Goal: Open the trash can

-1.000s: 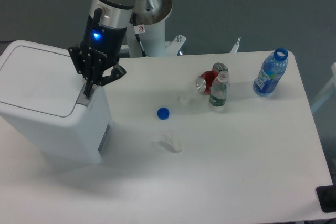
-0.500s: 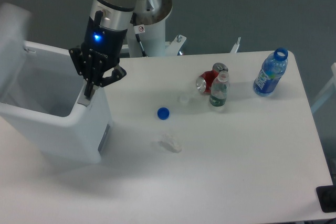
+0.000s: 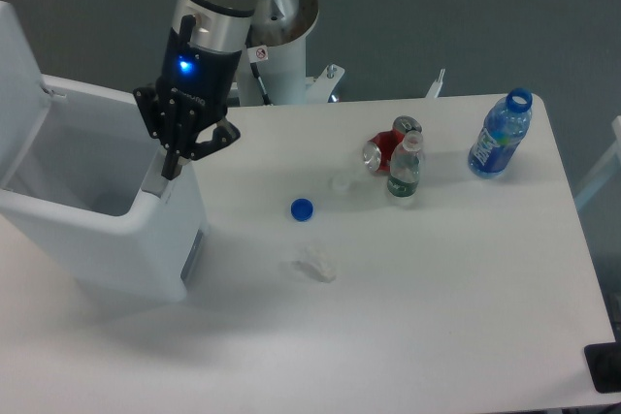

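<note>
The white boxy trash can point(image 3: 146, 239) stands on the left of the table. Its lid point(image 3: 19, 84) is swung up at the far left and the inside shows. My gripper point(image 3: 172, 170) points down with its fingers together, the tips just above the grey push tab point(image 3: 155, 184) at the can's right rim. It holds nothing.
A blue bottle cap point(image 3: 302, 208) and a crumpled clear wrapper point(image 3: 315, 264) lie mid-table. A red soda can point(image 3: 386, 147) lies beside a small green bottle point(image 3: 404, 170). A blue water bottle point(image 3: 500, 133) stands at the far right. The robot base point(image 3: 277, 55) is behind.
The lid has gone from shut flat to swung fully up at the left. My gripper has stayed at the push tab.
</note>
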`<action>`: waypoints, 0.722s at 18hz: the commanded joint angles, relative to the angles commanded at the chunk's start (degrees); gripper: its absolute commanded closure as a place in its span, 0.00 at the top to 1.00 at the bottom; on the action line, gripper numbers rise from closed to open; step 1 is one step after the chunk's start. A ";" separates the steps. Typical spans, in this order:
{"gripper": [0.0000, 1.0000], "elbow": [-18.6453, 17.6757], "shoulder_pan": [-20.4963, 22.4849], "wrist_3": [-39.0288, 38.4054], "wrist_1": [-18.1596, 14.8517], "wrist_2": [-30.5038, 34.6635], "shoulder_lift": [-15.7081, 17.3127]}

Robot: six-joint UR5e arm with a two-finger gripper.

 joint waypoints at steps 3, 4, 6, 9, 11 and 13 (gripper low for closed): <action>1.00 0.44 2.81 0.52 0.26 0.35 -1.13; 1.00 0.35 3.34 0.96 0.18 0.53 -1.58; 1.00 0.18 4.83 1.23 0.26 0.62 -2.19; 1.00 0.27 7.64 1.41 0.18 2.45 -6.23; 1.00 0.53 8.88 1.58 0.26 7.10 -7.46; 1.00 1.66 9.85 3.94 0.26 11.41 -9.65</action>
